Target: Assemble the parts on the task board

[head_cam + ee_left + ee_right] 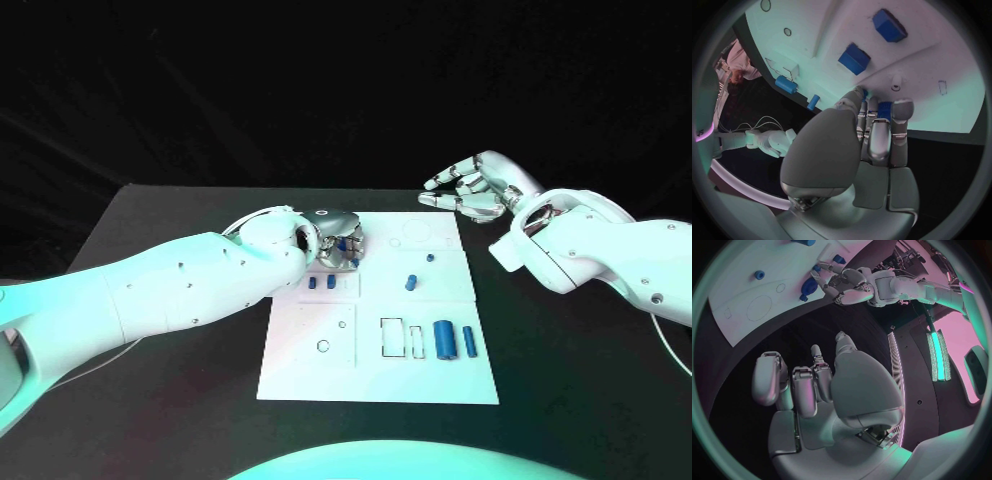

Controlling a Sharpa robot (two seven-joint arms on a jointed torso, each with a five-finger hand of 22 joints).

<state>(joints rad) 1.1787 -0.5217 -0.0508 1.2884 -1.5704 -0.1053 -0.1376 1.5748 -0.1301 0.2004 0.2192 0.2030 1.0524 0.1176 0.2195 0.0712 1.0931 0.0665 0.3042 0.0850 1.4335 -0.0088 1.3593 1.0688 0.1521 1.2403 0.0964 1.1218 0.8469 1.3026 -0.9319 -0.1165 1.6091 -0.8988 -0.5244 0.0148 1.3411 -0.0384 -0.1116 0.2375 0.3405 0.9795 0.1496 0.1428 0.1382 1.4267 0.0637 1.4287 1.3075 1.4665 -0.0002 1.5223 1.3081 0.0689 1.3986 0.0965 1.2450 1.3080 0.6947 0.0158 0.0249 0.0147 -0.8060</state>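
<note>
Black table [173, 215] — left robot hand [335, 243] at task board [378, 375] far edge.

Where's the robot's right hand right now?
In the head view the right hand hangs over the black table, just beyond the task board's far right corner.

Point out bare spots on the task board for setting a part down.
Free: the task board's near strip, below the outlined slots. Crowded: the far left corner under the left hand, and the row of blue parts near the right edge.

Black table [173, 215] before a black backdrop [289, 90], one upright light bar [937, 352] (teal-lit) beside it.
</note>
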